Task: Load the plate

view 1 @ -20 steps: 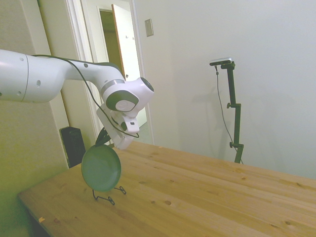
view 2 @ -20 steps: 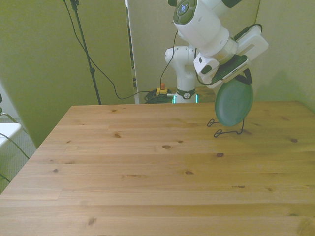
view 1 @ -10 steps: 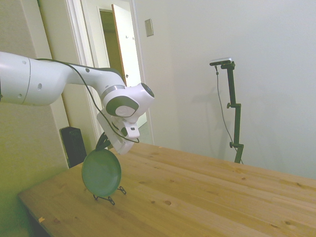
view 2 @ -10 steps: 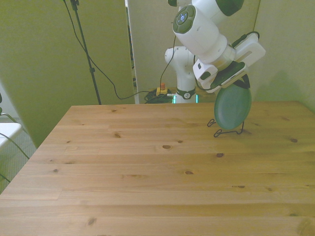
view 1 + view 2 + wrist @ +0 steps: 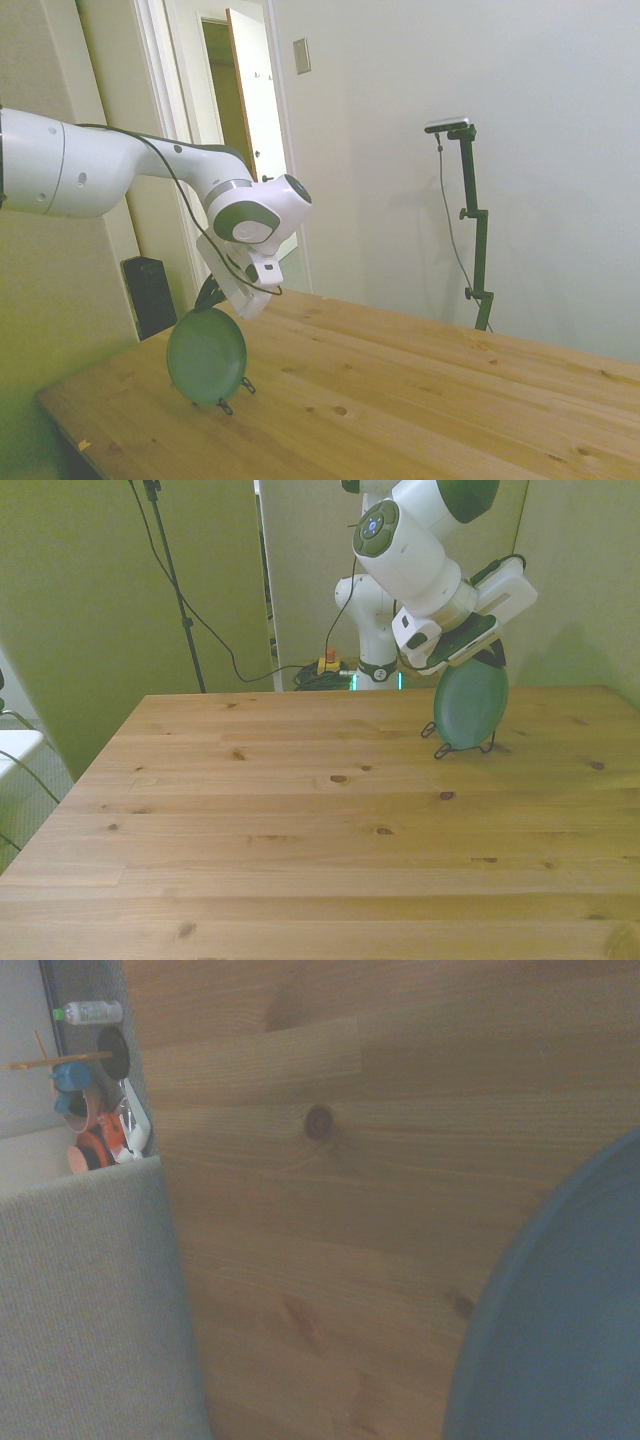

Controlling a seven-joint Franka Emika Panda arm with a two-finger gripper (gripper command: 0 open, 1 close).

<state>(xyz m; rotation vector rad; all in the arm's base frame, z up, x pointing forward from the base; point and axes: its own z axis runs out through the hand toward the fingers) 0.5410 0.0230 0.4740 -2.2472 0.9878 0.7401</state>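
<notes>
Matte teal, blue-green round plate (image 5: 205,355) (image 5: 471,704) (image 5: 560,1330), plain and unpatterned. Thin black wire stand (image 5: 447,748) (image 5: 224,404) beneath it. Warm honey-brown wooden table (image 5: 300,830) (image 5: 400,400) (image 5: 330,1160), striped in planks, flecked with dark knots. Glossy white robot arm (image 5: 110,175) (image 5: 425,550) with grey joint caps and black cable.

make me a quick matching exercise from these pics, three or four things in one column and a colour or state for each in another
Things:
1. plate
2. wire stand
3. table
4. robot arm

Descriptions:
A. thin and black, sitting on the table
B. white, reaching down over the stand
C. teal, upright on edge
D. light wood with dark knots

Pairs: 1-C, 2-A, 3-D, 4-B
</notes>
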